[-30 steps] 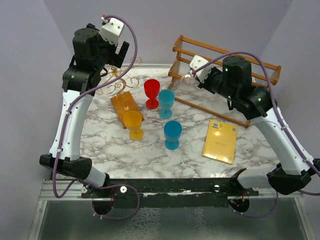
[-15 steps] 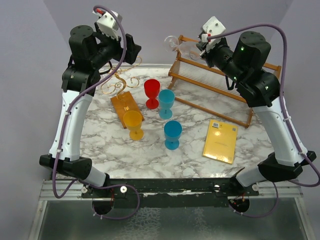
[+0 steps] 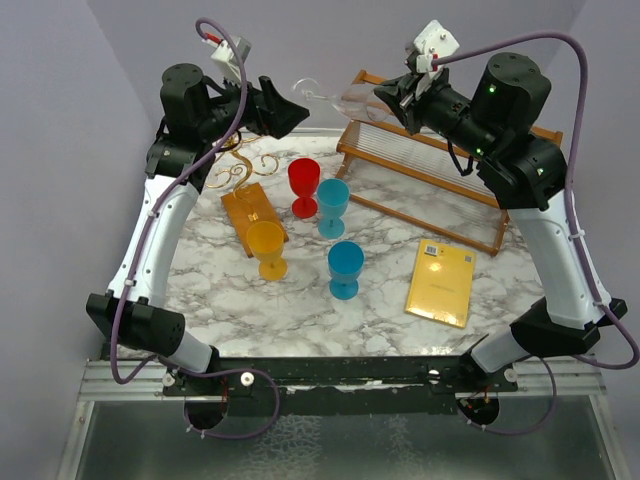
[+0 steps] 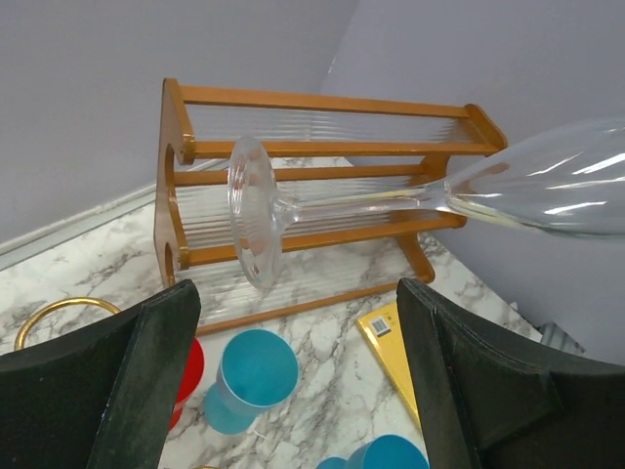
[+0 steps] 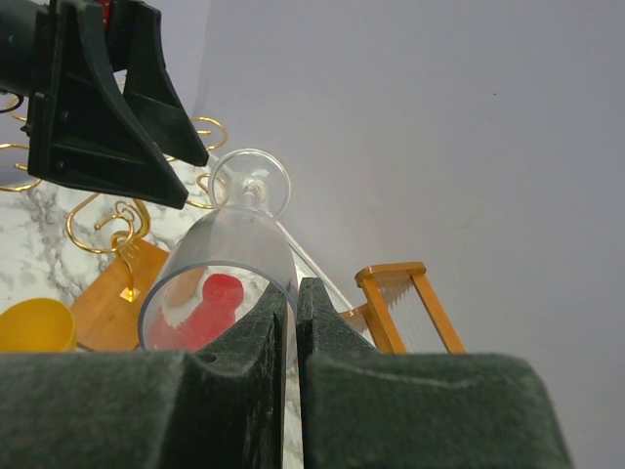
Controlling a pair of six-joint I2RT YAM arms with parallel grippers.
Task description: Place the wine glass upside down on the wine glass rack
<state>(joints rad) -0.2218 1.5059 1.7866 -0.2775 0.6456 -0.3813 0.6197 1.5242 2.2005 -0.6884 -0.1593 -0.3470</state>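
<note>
The clear wine glass (image 3: 345,100) hangs sideways in the air at the back, foot to the left. My right gripper (image 3: 392,98) is shut on the rim of its bowl; in the right wrist view (image 5: 296,293) the fingers pinch the bowl wall (image 5: 229,269). My left gripper (image 3: 288,112) is open and empty, just short of the glass's foot (image 4: 252,210), which shows between and beyond its fingers (image 4: 127,391). The gold wire wine glass rack (image 3: 235,160) stands on its small wooden base (image 3: 253,215) at the back left, below my left gripper.
A large wooden slatted rack (image 3: 430,160) fills the back right. Red (image 3: 304,185), teal (image 3: 332,205), blue (image 3: 345,268) and yellow (image 3: 267,248) plastic goblets stand mid-table. A yellow book (image 3: 441,283) lies at the right.
My right gripper rose from beside the slatted rack and carried the glass up and left. My left gripper swung right, toward the glass's foot.
</note>
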